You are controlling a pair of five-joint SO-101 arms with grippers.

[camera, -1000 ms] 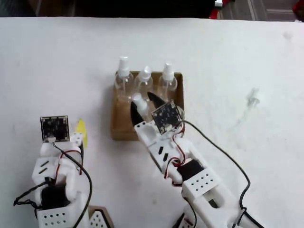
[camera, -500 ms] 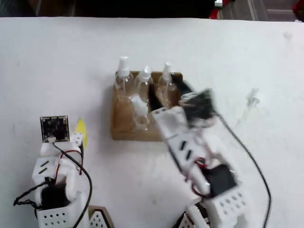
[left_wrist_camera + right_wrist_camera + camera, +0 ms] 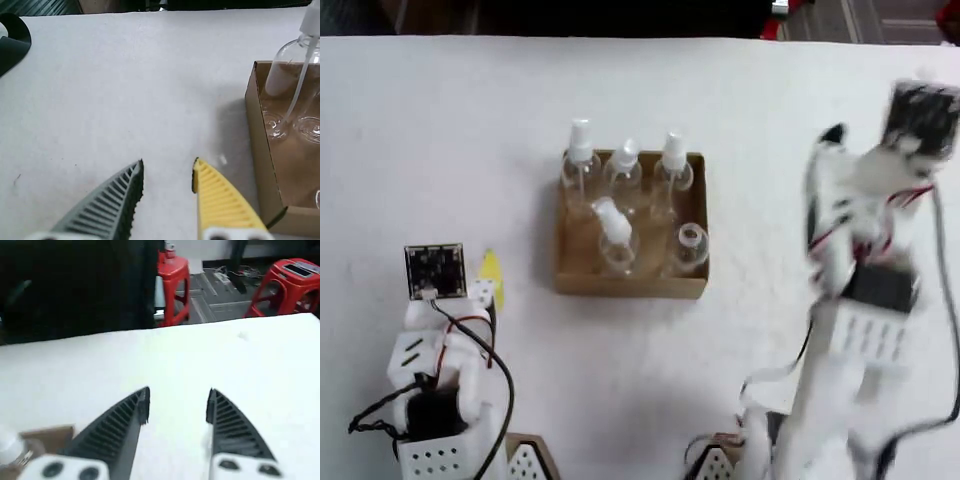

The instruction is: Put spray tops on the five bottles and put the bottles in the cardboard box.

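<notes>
- Your right jaws are spread and empty, raised above the bench [image 3: 440, 120]. The cardboard box [image 3: 630, 285] is well apart from them and lies back beside their base, not ahead of the tips.
- Your left jaws are spread too, with nothing between them, low over the bench. The box sits just off the yellow jaw's outer side, ahead of its tip.
- All five bottles [image 3: 624, 170] stand in the box and four wear spray tops [image 3: 580, 135]. The uncapped bottle [image 3: 688, 245] is in the front corner on the right jaws' side, its neck open.
- The step in hand looks like fetching the last top. I cannot tell where it lies, so find it before you commit the right jaws.
- Pinch that top by its head with the tube hanging straight down. Centre the jaws over the open neck and come down vertically.
- Keep the jaws off the neighbouring bottle [image 3: 616, 235], which seems to lean. These bottles look light, so a nudge could topple one.
- If the uncapped bottle shifts, steady its body with your left jaws.
</notes>
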